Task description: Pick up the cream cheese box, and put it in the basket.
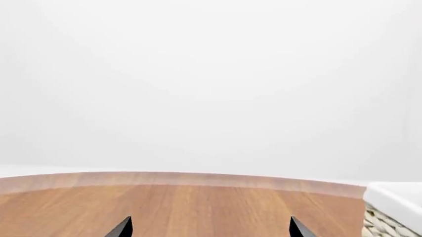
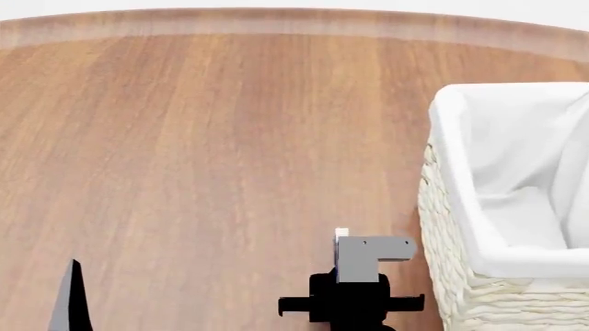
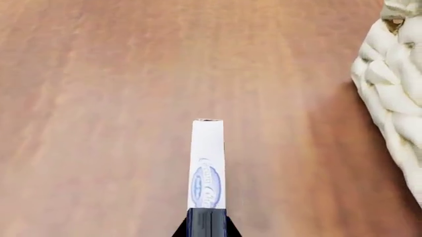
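Head: my R claw [image 2: 341, 238] clamped on cream cheese box [image 2: 341, 234], above table [image 2: 212, 138], just left of basket [image 2: 460, 276]. L wrist: my L claw [image 1: 211, 228] fingers spread, nothing between. R wrist: box edge-on, basket weave [image 3: 389, 89] at right.

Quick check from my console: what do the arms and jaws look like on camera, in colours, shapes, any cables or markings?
The right gripper shows a grey, L-shaped bracket above a black, blocky body with a thin black crossbar. In the right wrist view its jaws are black and narrow. The left gripper shows only two dark, pointed jaw tips; the head view adds a slim grey-and-black wedge. No cables, markings or sleeves are visible.
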